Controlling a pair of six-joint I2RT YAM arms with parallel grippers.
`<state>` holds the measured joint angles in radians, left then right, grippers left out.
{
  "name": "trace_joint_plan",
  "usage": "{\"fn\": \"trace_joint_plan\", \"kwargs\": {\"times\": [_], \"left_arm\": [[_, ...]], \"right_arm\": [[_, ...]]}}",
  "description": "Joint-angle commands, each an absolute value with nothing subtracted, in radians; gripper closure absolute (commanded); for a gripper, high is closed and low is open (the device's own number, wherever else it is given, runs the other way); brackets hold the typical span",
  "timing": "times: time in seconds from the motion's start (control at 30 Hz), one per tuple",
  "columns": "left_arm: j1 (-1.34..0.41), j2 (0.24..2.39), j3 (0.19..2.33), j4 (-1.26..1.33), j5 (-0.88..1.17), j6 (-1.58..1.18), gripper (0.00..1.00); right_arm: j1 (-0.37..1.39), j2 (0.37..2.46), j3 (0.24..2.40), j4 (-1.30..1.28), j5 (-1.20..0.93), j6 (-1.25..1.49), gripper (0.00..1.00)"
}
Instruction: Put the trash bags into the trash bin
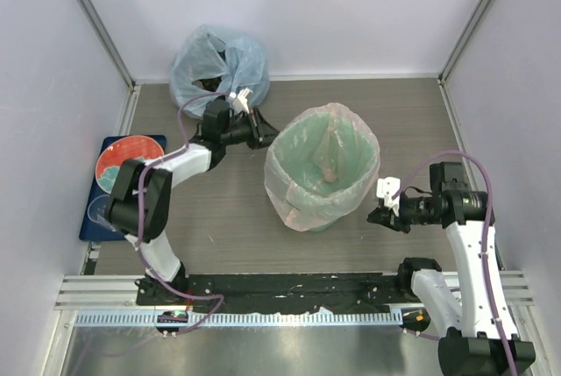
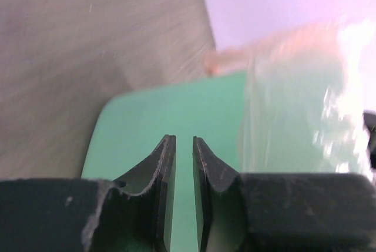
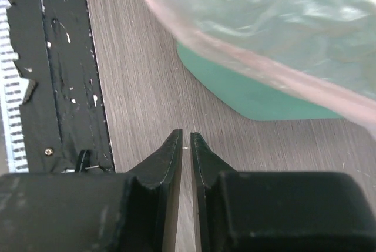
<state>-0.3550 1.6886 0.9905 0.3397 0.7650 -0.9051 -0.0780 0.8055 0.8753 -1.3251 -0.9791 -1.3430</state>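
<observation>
wooden table [image 1: 219, 218], pink bag [image 1: 287, 194] lining mint bin [image 3: 258, 96], blue bag [image 1: 215, 60] behind

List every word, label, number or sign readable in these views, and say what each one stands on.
No text can be read in any view.
Pink bag, green bin, blue bag: no print shows.
Lit spot on the front rail: too small to read.

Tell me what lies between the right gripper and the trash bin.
Only bare tabletop: no object lies between the right gripper and the bin, which wears the pink bag. The right wrist view shows it.
</observation>
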Motion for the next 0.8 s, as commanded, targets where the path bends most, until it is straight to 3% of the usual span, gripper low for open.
{"fn": "trace_joint_plan", "kwargs": {"times": [0.0,0.1,0.23,0.37,0.57,0.77], "left_arm": [[-0.359,1.830,1.156,0.592,0.766,-1.060,0.78],[-0.321,1.876,1.229,0.577,0.772,-1.069,0.71],[-0.250,1.820,1.215,0.493,0.795,-1.010,0.61],[-0.167,1.718,1.149,0.347,0.816,-0.913,0.54],[-0.063,1.568,1.037,0.273,0.807,-0.876,0.53],[0.027,1.461,0.988,0.226,0.827,-0.847,0.51]], "right_arm": [[-0.049,0.733,0.807,-1.273,-0.959,-1.433,0.83],[0.036,0.692,0.729,-1.073,-0.953,-1.363,0.83],[0.262,0.670,0.638,-0.693,-0.778,-1.101,0.81],[0.411,0.762,0.637,-0.586,-0.659,-1.083,0.81],[0.739,0.794,0.468,-0.142,-0.346,-0.951,0.80],[0.908,1.065,0.482,0.156,-0.137,-0.899,0.81]]}}
